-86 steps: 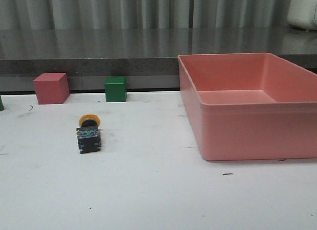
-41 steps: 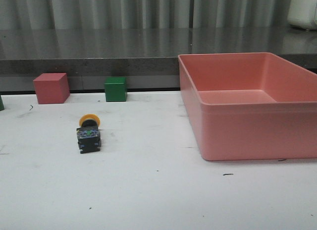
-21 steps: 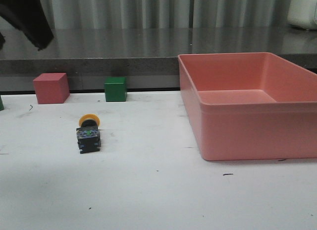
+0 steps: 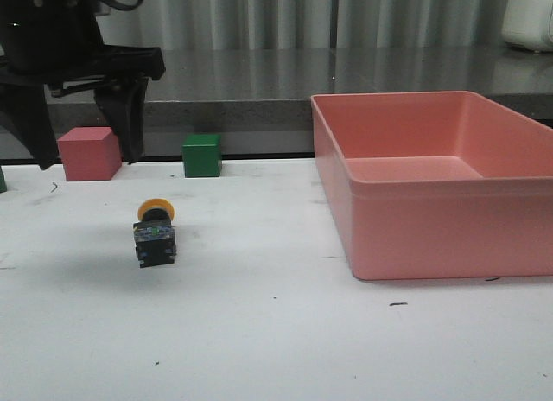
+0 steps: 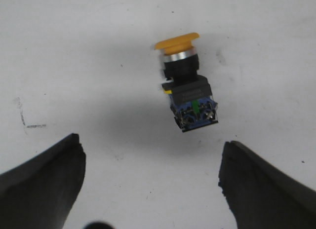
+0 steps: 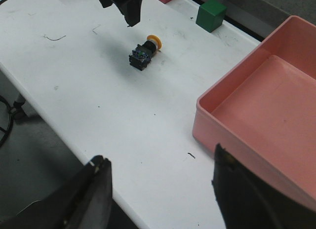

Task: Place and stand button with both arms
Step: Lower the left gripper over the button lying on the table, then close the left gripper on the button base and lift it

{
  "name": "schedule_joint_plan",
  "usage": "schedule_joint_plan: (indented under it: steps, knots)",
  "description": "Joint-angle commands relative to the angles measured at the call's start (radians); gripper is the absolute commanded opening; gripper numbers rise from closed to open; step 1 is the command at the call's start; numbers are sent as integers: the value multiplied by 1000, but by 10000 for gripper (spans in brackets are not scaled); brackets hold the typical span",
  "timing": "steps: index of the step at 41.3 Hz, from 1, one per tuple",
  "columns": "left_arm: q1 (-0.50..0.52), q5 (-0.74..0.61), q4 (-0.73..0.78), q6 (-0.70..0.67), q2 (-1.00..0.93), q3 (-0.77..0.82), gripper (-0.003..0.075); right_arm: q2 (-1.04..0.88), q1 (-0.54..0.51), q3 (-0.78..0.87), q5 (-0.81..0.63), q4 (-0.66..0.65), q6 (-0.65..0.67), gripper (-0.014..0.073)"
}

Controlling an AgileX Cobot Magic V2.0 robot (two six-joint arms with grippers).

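Beside the bare pink bin [image 4: 441,202], the button [image 4: 155,232] lies on its side

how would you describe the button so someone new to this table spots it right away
Start at the big pink bin on the right of the white table, then look left across open tabletop. The button lies on its side, alone, nearer the camera than the red cube and green cube. Its round yellow cap and dark blocky base set it apart from those plain cubes.

The button [image 5: 186,86] is showing a matt yellow plastic cap, a shiny metal ring beneath it and a black plastic body. The white table [image 4: 285,332] is looking smooth but scuffed. The pink bin [image 4: 449,194] is looking like smooth, faintly glossy plastic.
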Motion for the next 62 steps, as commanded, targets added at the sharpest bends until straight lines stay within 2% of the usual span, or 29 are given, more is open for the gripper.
schedule_joint_plan:
  steps: [1, 14, 37, 50, 54, 62]
  knots:
    - [-7, 20, 0, -38, 16, -89, 546, -2, -4, -23, -73, -11, -7, 468]
    - [-7, 138, -43, -41, 184, -259, 545, -2, -4, -23, -73, -11, -7, 468]
    - [-7, 170, -86, -63, 366, -401, 545, -2, -4, -23, -73, -11, -7, 468]
    - [-7, 150, -81, -75, 397, -402, 542, -2, -4, -23, -73, -11, -7, 468]
    - [-7, 144, -81, -77, 397, -402, 475, -2, -4, -23, -73, -11, -7, 468]
    - [-7, 127, -81, -76, 397, -402, 262, -2, -4, -23, -73, -11, -7, 468]
